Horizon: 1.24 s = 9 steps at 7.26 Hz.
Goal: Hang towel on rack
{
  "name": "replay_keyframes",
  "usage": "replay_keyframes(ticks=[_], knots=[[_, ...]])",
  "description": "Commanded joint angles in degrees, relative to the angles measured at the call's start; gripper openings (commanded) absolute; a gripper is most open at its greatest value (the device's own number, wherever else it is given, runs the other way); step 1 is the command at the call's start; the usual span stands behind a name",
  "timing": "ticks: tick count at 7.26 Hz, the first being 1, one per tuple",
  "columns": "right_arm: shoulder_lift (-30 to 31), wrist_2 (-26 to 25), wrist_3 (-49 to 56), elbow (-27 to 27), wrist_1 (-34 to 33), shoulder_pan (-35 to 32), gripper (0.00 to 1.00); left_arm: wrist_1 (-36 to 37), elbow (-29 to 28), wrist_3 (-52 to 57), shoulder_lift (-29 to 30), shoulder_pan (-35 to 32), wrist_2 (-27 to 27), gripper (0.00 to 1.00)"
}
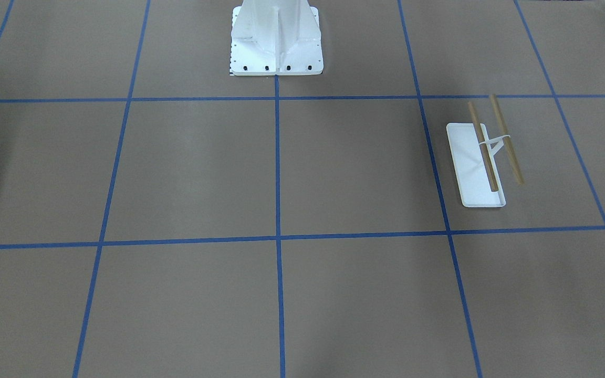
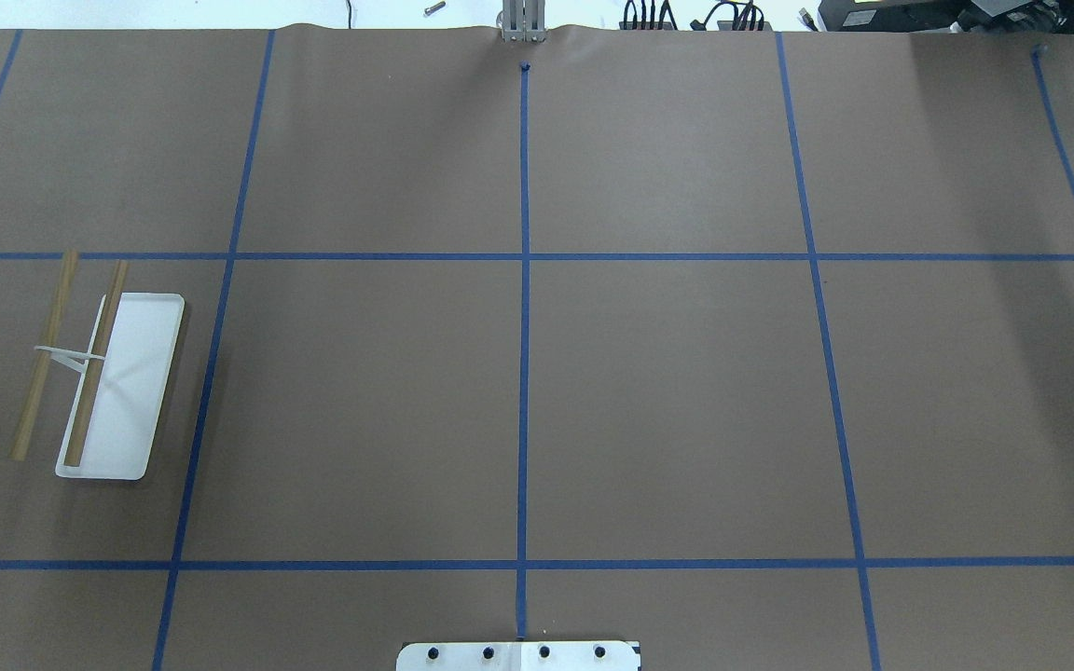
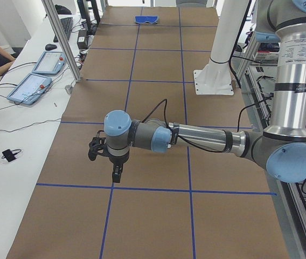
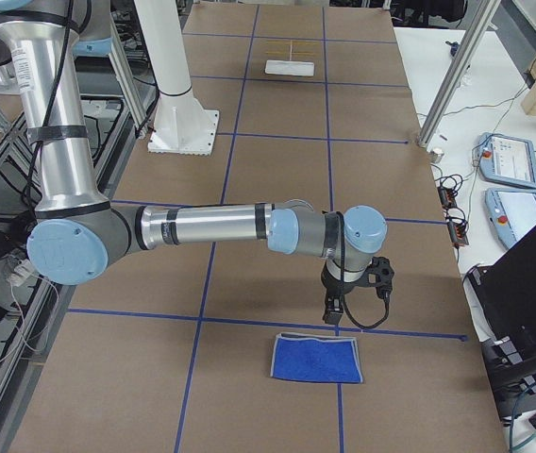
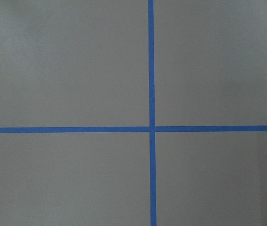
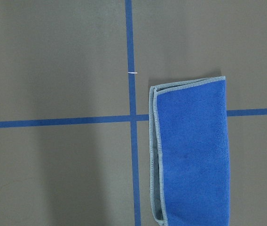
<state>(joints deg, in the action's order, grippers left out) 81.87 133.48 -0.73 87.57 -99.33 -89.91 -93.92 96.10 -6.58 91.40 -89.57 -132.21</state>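
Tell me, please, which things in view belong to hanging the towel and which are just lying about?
For the job:
towel, folded flat
rack, nothing hung on it yet

Just lying about:
bolted white pedestal
two control pendants

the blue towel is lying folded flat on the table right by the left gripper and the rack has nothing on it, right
Not the left one. The towel lies by the right gripper, as the exterior right view shows; the left gripper hangs over bare table. The rest holds: the towel is folded flat and the rack has nothing on it.
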Motion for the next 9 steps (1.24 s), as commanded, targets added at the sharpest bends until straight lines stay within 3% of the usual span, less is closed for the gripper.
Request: replay_keyframes(ticks=[1, 5, 7, 9], knots=[[1.09, 0.56, -0.15, -0.56, 3.42, 0.0, 1.0, -0.12, -0.46, -0.1, 0.18, 0.35, 0.11, 0.99], [6.0, -0.24, 0.03, -4.76, 13.42, 0.17, 1.0, -0.56, -0.38, -0.28, -1.22, 0.36, -0.51, 0.99], [6.54, -0.06, -0.58, -15.27, 26.58, 0.61, 1.0, -3.28, -0.47, -0.36, -2.1, 0.36, -0.42, 0.99], [6.28, 2.9, -0.67, -20.76, 29.98, 0.7, 1.0, -3.46, 0.05, -0.37, -2.45, 0.36, -0.51, 0.99]])
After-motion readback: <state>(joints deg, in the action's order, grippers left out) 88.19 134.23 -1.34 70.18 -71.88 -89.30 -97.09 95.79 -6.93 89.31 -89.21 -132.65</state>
